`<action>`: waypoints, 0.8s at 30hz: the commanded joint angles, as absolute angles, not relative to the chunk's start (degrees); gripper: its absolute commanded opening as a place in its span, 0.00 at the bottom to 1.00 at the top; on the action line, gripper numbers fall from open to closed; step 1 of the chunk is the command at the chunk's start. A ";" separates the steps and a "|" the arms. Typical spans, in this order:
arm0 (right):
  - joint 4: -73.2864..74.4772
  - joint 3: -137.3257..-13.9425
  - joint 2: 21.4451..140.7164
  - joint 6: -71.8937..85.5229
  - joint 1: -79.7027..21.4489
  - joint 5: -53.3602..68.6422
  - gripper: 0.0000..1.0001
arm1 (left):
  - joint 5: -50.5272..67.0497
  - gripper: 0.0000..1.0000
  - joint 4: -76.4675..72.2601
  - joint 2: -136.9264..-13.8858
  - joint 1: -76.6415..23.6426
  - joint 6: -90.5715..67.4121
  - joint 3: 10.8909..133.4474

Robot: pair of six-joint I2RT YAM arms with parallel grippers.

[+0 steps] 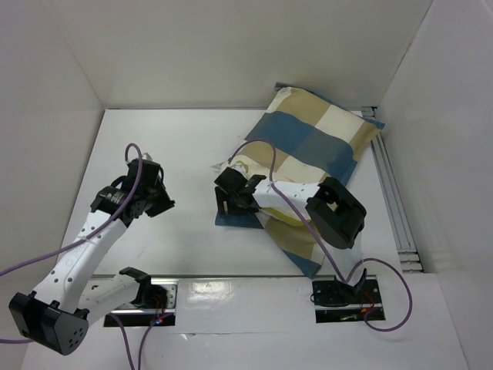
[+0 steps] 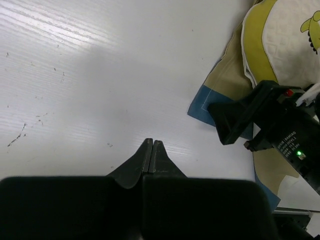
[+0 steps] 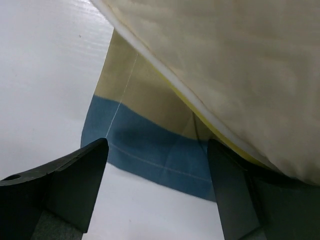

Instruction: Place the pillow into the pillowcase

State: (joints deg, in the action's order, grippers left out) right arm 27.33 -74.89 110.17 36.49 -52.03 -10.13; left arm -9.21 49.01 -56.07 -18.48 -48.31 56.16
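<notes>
The pillowcase (image 1: 323, 139) lies on the right half of the white table (image 1: 177, 146), running on a slant from the far right corner towards the near middle. It is soft woven cloth in big blue, tan and cream checks, puffed up at its far end. Its flat, stitched open edge (image 3: 140, 95) faces left, with a blue band along the hem.

The pillow (image 1: 235, 164) sits mostly inside, and one rounded corner pokes out at that left mouth. That corner is cream and faintly quilted, edged with yellow piping (image 2: 255, 55), and carries a small yellow emblem (image 2: 312, 22).

The right gripper (image 3: 157, 147) hangs low at the mouth with its two dark, blunt fingers (image 3: 75, 185) spread wide. The blue hem lies between them and the pillow's corner bulges just above the right-hand finger; nothing is pinched.

The left gripper (image 2: 151, 150) is well to the left over bare, faintly grained tabletop, its tapered black fingertips pressed together on nothing.
</notes>
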 commanded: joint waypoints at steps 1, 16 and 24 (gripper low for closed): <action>21.53 -76.90 113.81 39.29 -52.47 -11.87 0.86 | -10.28 0.00 50.27 -55.20 -18.11 -48.25 56.95; 27.86 -88.76 116.99 31.91 -58.09 -17.84 0.00 | -12.74 0.00 53.17 -54.05 -16.44 -45.36 62.83; 28.39 -97.46 118.91 26.98 -64.59 -7.75 0.00 | -15.91 0.00 57.57 -55.11 -13.10 -41.14 74.69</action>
State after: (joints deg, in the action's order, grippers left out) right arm 28.34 -93.56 117.86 29.26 -60.75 -14.26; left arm -13.74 55.42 -55.20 -14.52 -44.23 70.39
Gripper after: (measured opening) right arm 0.007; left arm 0.024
